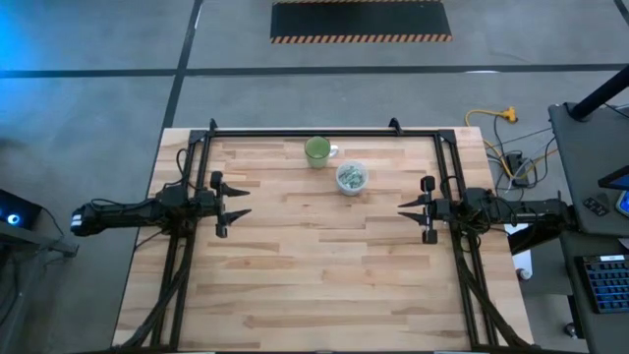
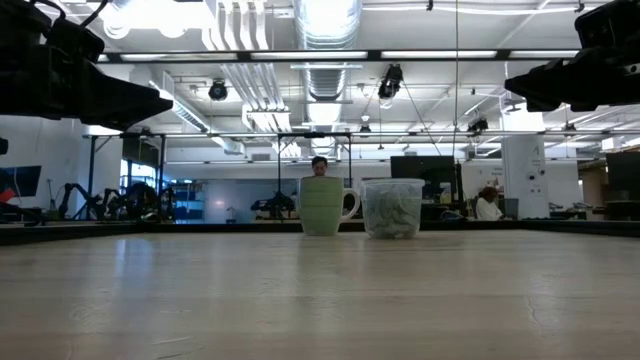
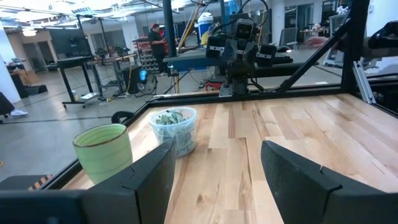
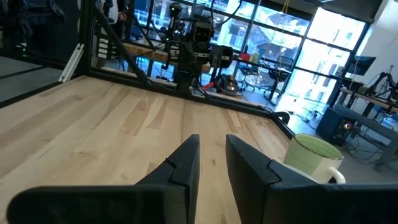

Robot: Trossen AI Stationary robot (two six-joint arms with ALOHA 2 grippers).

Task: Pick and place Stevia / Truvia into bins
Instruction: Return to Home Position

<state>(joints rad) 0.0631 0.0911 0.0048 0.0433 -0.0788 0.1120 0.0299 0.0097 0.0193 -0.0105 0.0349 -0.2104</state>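
A small clear plastic cup point(image 1: 352, 177) stands upright on the wooden table toward its far edge, with several pale green and white sachets point(image 3: 171, 117) inside it. It also shows in the low view point(image 2: 392, 208). My left gripper point(image 1: 244, 202) hovers above the table's left side, level and open, well away from the cup. My right gripper point(image 1: 403, 209) hovers above the right side, pointing level. A narrow gap shows between its fingers point(image 4: 212, 146), with nothing in it.
A green mug point(image 1: 317, 150) stands upright just left of and behind the cup, its handle toward the cup. A black frame point(image 1: 324, 131) runs along the table's far edge and both sides. The near half of the tabletop point(image 1: 324, 285) is bare wood.
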